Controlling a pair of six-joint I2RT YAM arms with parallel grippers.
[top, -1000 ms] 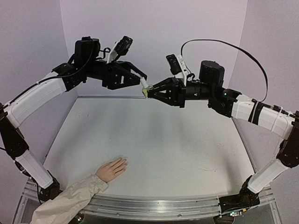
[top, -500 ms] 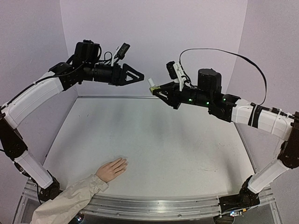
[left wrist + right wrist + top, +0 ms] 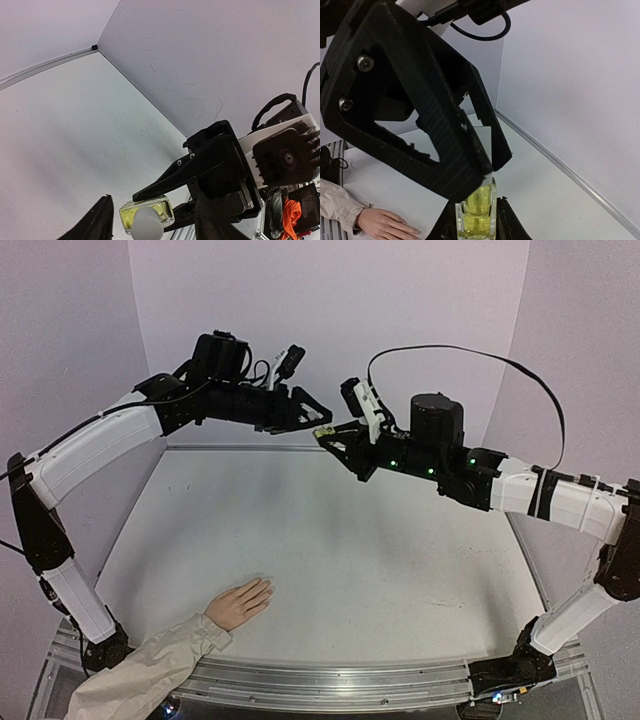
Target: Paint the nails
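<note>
Top view: the left fingers (image 3: 306, 411), drawn off a moment ago, are back at the bottle (image 3: 323, 431) above the counter (image 3: 350, 540). The nails (image 3: 266, 586) lie near the left base.

Left wrist: those fingers stand apart astride the white cap (image 3: 147, 226).

Right wrist: the right fingers (image 3: 507, 220) clamp the bottle, so uncapping looks unfinished.

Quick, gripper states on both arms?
Left gripper: jaws around the white cap; grip cannot be told.
Right gripper: closed, holding the yellow-green bottle.
</note>
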